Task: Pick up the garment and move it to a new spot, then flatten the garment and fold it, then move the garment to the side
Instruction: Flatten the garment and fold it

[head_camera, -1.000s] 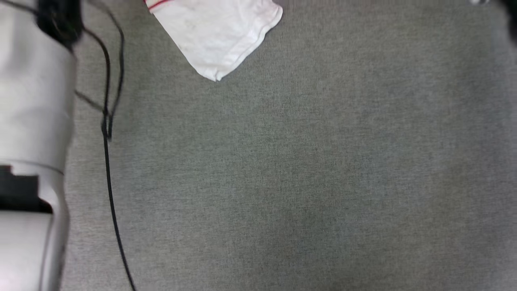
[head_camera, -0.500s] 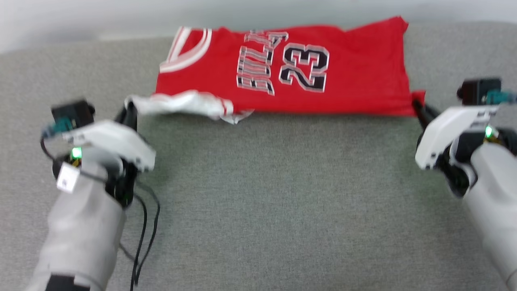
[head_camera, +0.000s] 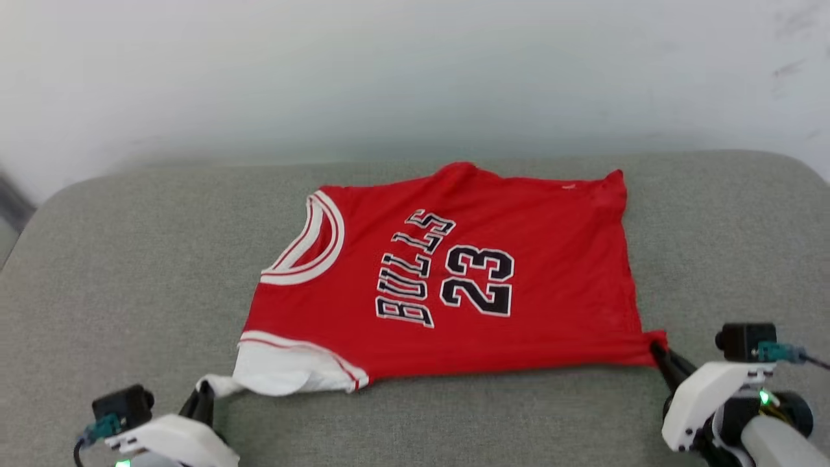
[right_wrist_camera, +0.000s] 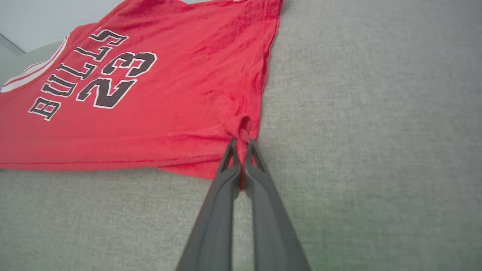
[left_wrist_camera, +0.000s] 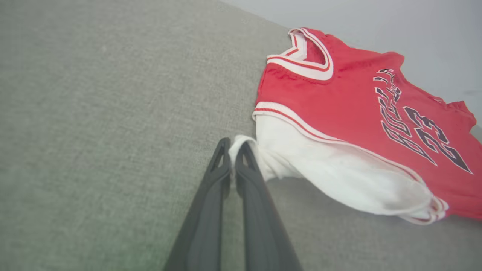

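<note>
Garment lies front-up at the centre of the head view on the grey cushioned surface, lettering and number readable, collar toward the frame's left and hem toward its right. The body is largely smooth. The white sleeve at the lower left is bunched and drawn out to a point.

Left gripper, at the lower left of the head view, has its fingers pressed together on the tip of that sleeve. Right gripper, at the lower right, is likewise pinched on the red hem corner, where the cloth puckers into a small knot.

Assessment: the garment rests on the surface with its near edge held at both ends, so the relocation appears complete or nearly so, and flattening is the step in hand. No fold has been made. The sleeve needs spreading first. Folding and the final move aside remain outstanding. Whether the far edge lies doubled under cannot be told.
</note>
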Tool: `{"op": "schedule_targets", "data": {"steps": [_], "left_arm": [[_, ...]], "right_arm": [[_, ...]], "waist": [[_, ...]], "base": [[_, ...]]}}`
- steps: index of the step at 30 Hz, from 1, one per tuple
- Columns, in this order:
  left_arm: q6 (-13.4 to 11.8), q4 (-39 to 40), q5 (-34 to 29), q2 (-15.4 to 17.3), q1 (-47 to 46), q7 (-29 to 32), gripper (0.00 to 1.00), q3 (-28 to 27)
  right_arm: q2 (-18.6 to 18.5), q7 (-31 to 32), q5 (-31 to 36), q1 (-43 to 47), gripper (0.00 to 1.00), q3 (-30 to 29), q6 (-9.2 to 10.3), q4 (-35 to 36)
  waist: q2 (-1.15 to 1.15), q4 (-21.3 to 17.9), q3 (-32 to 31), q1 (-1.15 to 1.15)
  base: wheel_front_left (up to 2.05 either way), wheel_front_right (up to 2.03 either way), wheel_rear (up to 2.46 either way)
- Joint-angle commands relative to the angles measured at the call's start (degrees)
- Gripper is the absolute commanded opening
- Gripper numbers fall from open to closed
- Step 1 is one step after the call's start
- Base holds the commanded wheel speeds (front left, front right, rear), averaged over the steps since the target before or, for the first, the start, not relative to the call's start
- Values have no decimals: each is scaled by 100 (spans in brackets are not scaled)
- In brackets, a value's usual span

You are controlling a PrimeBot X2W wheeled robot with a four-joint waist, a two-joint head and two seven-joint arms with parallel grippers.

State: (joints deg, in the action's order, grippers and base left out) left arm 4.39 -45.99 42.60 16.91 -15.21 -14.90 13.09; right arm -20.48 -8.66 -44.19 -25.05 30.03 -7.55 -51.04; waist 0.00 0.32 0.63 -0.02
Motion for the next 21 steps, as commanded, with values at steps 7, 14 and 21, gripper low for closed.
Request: {"op": "schedule_targets", "data": {"steps": [7, 14, 21], "left_arm": [[-565, 1397, 242, 251, 1469, 357, 0, -200], [-1165, 2968, 371, 496, 2540, 983, 0, -297], [-1566, 4424, 355, 690, 2836, 1400, 0, -351]], "right_arm": [[-211, -201, 17, 1206, 0, -422, 13, 585], [-299, -80, 345, 2362, 0, -1366, 15, 1347], [28, 629, 1150, 3082, 0, -2489, 19, 2765]], "waist": [[0, 35, -305, 2], [0, 149, -364, 2], [0, 168, -286, 2]], "base": [[0, 0, 0], [0, 0, 0], [0, 0, 0]]}}
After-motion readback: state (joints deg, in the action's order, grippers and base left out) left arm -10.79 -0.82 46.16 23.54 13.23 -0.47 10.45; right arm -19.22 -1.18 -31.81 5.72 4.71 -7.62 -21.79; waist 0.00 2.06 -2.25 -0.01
